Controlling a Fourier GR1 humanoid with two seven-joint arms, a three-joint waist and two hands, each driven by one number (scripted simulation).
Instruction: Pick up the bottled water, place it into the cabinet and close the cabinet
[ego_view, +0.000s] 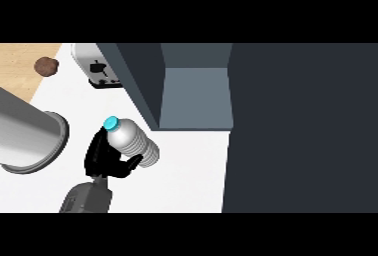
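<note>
Counter (184, 170), white and smooth, carries everything here. At its far left corner a strip of light wood (22, 65) shows, with a small brown rounded lump (46, 65) lying on it. Below that, along the left edge, a large grey metal cylinder (26, 137) comes in slantwise. A silver toaster with black slots (98, 70) stands at the back edge. Nearer the front, the black left hand (105, 156) on its grey forearm (87, 197) curls fingers and thumb round a clear ribbed plastic water bottle with a turquoise cap (134, 140), which tilts with its cap toward the back left. Just right of it stands the open dark grey cabinet (193, 95), its interior pale blue-grey, and its wide dark door (303, 130) covers the counter's right side.
</note>
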